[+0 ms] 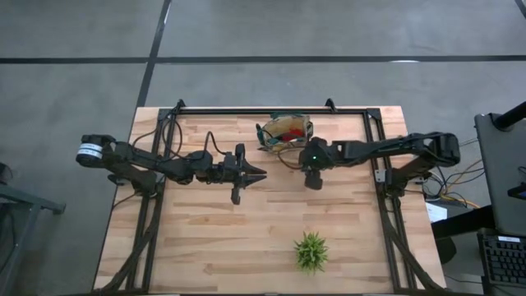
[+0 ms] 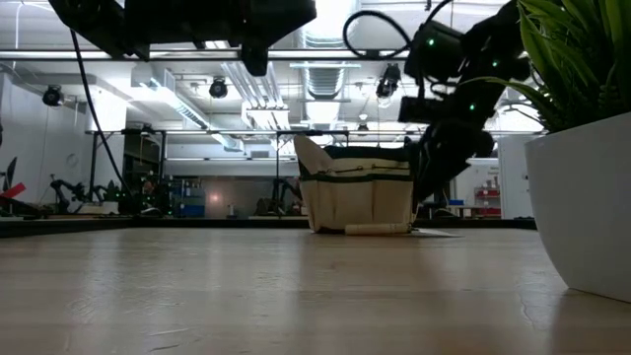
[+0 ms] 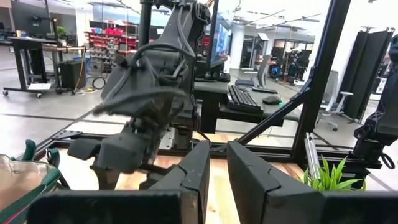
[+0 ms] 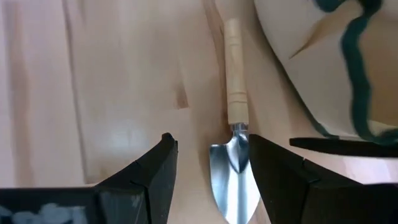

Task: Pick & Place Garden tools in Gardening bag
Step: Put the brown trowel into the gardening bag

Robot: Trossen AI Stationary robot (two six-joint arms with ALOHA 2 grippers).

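The tan gardening bag [image 1: 288, 129] with green trim stands at the table's far middle, with red and teal items showing inside it. The wooden-handled metal trowel [image 4: 235, 155] lies flat on the table beside the bag [image 4: 311, 62], and its handle [image 2: 377, 229] shows at the bag's foot. My right gripper [image 1: 313, 175] hangs open above the trowel, pointing down. In the right wrist view [image 4: 211, 142] its fingers stand on either side of the blade without touching it. My left gripper [image 1: 261, 173] is slightly open and empty, held level above the table left of the bag.
A spiky green plant in a white pot [image 1: 311, 251] stands near the table's front edge, right of the middle. The black frame rails [image 1: 271, 111] run along the table's far edge and sides. Bare wood lies between the arms and the plant.
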